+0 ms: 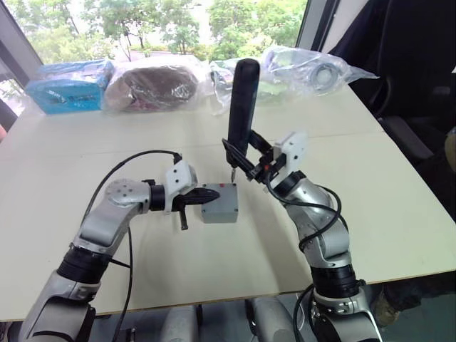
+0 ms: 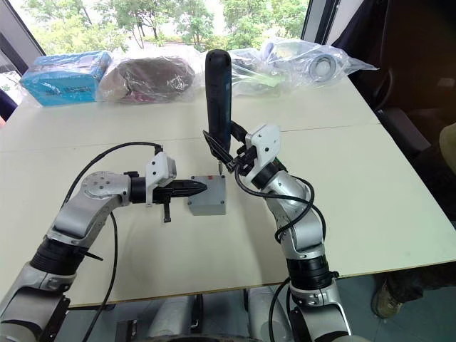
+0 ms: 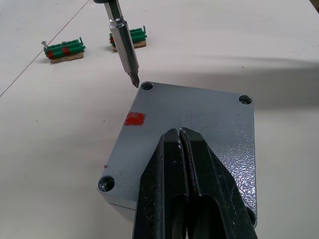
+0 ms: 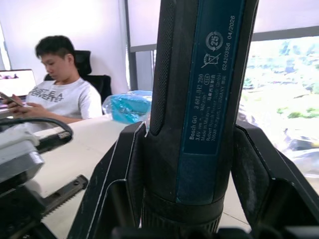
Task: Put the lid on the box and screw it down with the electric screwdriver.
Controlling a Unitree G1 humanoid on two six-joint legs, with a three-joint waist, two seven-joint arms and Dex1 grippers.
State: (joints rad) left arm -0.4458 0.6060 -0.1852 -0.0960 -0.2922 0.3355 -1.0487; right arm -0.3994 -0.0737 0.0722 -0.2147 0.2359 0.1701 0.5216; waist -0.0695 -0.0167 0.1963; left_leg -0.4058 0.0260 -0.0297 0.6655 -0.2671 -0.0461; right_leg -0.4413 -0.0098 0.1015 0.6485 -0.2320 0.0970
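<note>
Lining up the bit with a corner screw hole is the step in hand. Lid [image 3: 199, 124] already sits flush on the box [image 1: 219, 211], mid tabletop [image 1: 370, 192], in front of the robot. Left end effector [image 3: 180, 137] has its fingers pressed together, tips flat on top of the lid, pinning it down rather than gripping it. Right end effector [image 1: 246, 160] is clamped on the electric screwdriver [image 1: 241, 107], held near upright, slightly tilted, bit pointing down.

Left wrist view: bit tip [image 3: 134, 82] hovers just beside the far corner hole [image 3: 146, 85], not in it yet; can't tell if a screw sits in the hole. Red patch [image 3: 134, 118] on the lid near that corner. Two green-and-red pieces [image 3: 64, 50] lie beyond the box, well apart from it.

To do it well, my read:
- nudge tip over the hole centre before lowering
- square the driver up so the bit enters straight, not slanted
- keep left-side downward pressure so lid and box don't twist or slide under torque
- light push only; slipping off would scratch the lid
</note>
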